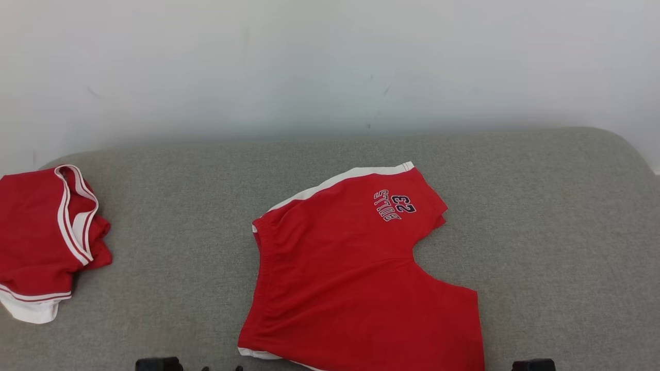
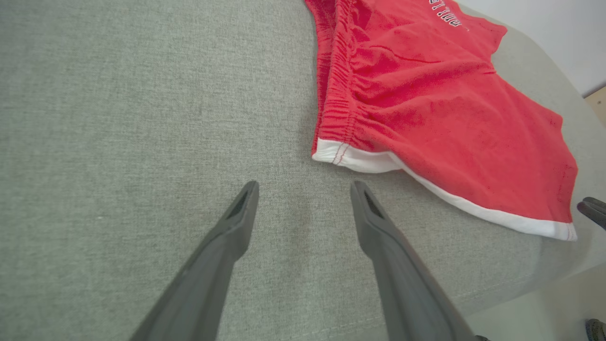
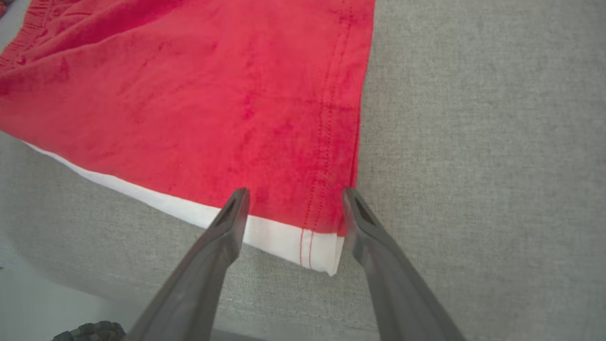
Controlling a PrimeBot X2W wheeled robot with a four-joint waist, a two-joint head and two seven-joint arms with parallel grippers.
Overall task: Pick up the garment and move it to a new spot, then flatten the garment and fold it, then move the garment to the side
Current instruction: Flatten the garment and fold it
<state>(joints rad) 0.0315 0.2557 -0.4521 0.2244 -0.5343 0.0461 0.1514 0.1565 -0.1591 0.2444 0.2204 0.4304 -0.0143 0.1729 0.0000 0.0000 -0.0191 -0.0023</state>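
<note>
The garment (image 1: 350, 268) is a pair of red shorts with white side stripes and a dark "BULLS 23" print, spread fairly flat on the grey cushion (image 1: 541, 216). In the left wrist view, my left gripper (image 2: 305, 189) stands open over bare cushion, just short of the white-edged waistband corner of the shorts (image 2: 426, 94). My right gripper (image 3: 294, 194) is open too, its fingers straddling the white-hemmed leg corner of the shorts (image 3: 189, 94). I cannot tell whether it touches the cloth. Dark parts of both grippers peek up at the head view's bottom edge.
A second red garment with white trim (image 1: 46, 237) lies bunched at the cushion's left end. A white wall (image 1: 330, 62) rises behind. The cushion's front edge runs close under both grippers, with floor (image 3: 28, 303) below it.
</note>
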